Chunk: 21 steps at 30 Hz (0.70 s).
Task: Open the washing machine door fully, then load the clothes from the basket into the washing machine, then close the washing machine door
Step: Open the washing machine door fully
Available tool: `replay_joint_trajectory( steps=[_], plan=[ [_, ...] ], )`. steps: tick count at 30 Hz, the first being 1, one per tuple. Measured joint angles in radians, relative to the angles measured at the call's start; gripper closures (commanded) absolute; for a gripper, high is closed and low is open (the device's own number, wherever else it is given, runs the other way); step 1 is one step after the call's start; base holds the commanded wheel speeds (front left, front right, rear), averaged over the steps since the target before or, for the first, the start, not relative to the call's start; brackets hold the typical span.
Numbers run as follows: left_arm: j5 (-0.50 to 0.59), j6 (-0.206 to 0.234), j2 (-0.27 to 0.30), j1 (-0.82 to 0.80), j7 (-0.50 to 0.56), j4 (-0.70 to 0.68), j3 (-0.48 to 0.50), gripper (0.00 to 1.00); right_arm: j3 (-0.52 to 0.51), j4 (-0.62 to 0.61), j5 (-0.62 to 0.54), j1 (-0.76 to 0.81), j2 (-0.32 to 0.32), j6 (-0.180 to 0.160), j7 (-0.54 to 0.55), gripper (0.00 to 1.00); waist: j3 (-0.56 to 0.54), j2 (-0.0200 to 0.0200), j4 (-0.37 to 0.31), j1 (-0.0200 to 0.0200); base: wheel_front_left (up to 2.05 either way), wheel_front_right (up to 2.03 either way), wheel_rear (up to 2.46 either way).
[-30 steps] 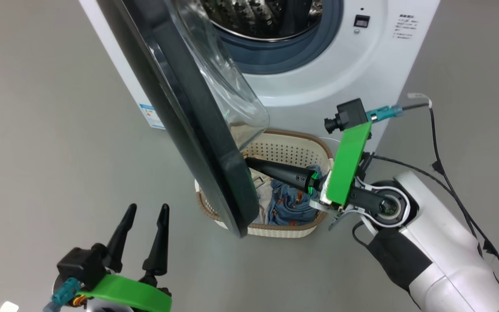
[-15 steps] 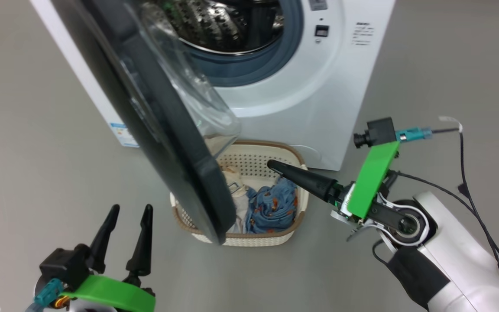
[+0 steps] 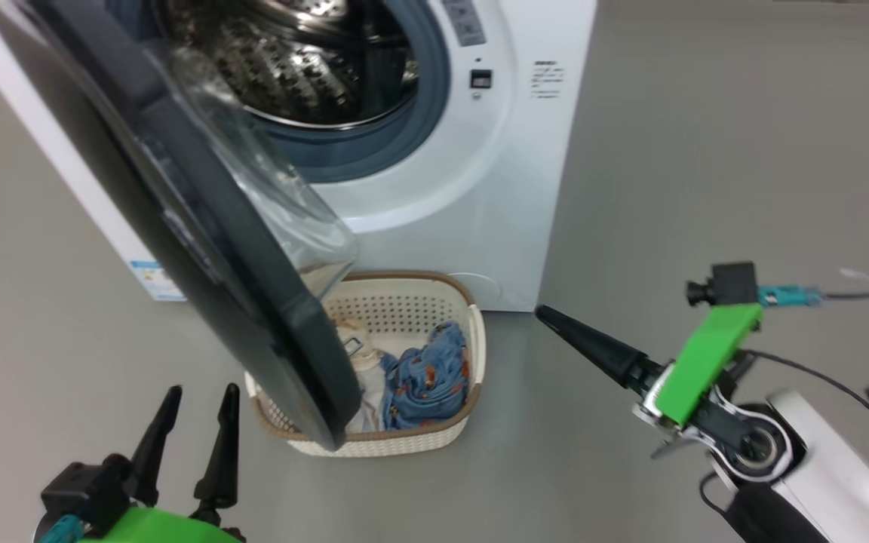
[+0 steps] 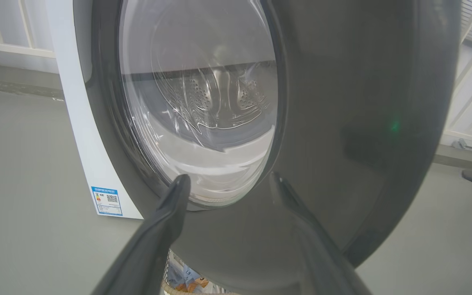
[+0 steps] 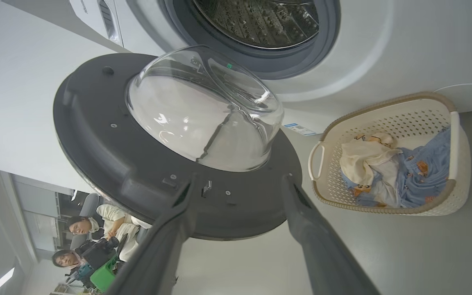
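washer: big white front-loading washing machine [image 3: 472,204] on grey floor [image 3: 706,151], small blue label [image 3: 149,275] low on its left side
drum: perforated steel drum [image 3: 291,60] inside grey rubber ring, no clothes seen in the part that shows
door: large round door with wide glossy black rim [image 3: 238,286], swung out on the washer's left, well off the opening; clear glass bowl window [image 5: 203,110] bulges from its inner face
door vs basket: in head view the door's lower edge covers the basket's left part; touching or not, cannot tell
basket: small cream-white perforated plastic basket with brown rim [image 3: 404,443], on floor just in front of the washer
clothes: light blue cloth with orange prints [image 3: 427,377] on the right side of the basket, cream-white piece [image 5: 363,157] beside it, all inside the basket
left claw: left gripper [image 3: 203,388] low left, fingers spread, released, empty, facing door's outer face, near it
right claw: right gripper [image 5: 240,176] over floor right of basket, apart from it, fingers spread, released, empty
background: two seated people [image 5: 96,229] far behind in right wrist view
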Motion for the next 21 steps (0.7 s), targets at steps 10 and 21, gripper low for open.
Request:
replay_joint_trajectory(
  steps=[10, 21],
  plan=[
    [0.0, 0.0, 0.0, 0.058, 0.0, -0.007, 0.04, 0.0, 0.007, -0.009, -0.044, 0.111, -0.083, 0.0, -0.159, 0.0, -0.029, 0.0, -0.069, 0.0, 0.0, 0.0, 0.0],
    [0.0, 0.0, 0.0, 0.097, 0.0, -0.011, 0.057, 0.0, 0.095, 0.026, -0.118, 0.175, -0.165, 0.0, -0.355, 0.0, -0.052, 0.0, -0.114, 0.0, 0.0, 0.0, 0.0]
  ],
)
